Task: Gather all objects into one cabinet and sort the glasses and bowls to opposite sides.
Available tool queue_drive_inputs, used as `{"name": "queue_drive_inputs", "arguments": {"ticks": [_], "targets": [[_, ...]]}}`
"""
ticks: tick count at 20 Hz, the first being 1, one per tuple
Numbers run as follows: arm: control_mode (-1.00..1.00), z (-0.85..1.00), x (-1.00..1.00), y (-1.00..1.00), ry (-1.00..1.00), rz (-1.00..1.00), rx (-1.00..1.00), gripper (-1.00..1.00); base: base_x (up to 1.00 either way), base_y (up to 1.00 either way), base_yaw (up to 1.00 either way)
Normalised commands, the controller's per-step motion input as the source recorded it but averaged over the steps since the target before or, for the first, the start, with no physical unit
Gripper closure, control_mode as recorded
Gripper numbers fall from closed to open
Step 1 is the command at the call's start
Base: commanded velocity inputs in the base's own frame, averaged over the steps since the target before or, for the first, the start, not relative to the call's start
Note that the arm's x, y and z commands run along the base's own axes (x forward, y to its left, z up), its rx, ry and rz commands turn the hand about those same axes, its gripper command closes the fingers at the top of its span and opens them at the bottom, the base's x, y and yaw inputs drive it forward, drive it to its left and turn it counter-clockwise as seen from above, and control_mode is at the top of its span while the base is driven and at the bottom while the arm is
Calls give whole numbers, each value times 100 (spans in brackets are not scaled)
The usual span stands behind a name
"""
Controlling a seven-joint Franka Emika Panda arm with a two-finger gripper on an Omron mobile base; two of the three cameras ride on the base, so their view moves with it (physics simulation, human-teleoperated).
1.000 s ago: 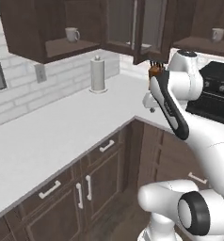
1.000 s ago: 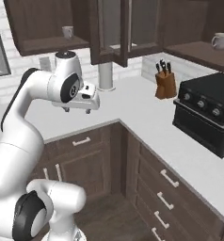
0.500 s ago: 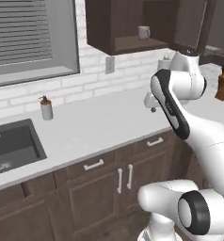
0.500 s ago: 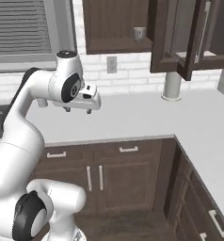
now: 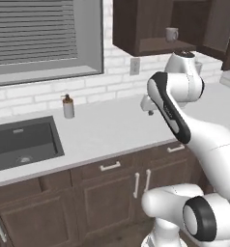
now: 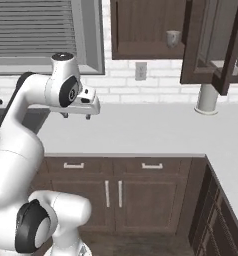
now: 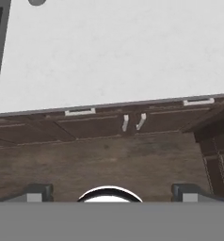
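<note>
One cup [image 5: 171, 34] sits on the shelf of the open cabinet [image 5: 150, 24] in the left base view, above an outlet [image 5: 135, 65]. Our gripper [image 5: 147, 104] hangs over the floor in front of the white counter [image 5: 107, 128], well below the cup; we can't tell its jaw gap here. Sink [image 5: 20, 142] and soap dispenser [image 5: 68, 106] sit far left.

Right base view: same cup [image 6: 173, 38] on the shelf, cabinet door [image 6: 211, 42] swung open. Gripper [image 6: 77, 116] holds nothing, over the floor in front of the counter.

Hand view: fingertips [image 7: 38, 192] stand wide apart, nothing between them; counter [image 7: 114, 52] and drawers [image 7: 109, 124] lie beyond them.
</note>
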Motion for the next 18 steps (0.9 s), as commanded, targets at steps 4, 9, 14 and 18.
{"name": "queue_drive_inputs", "arguments": {"ticks": [4,9,14,18], "targets": [[100,0,0,0,0,0,0,-100,84,-17,-4],[100,0,0,0,0,0,0,-100,100,-26,-3],[100,0,0,0,0,0,0,-100,100,-49,-5],[100,0,0,0,0,0,0,-100,87,-62,-9]]}}
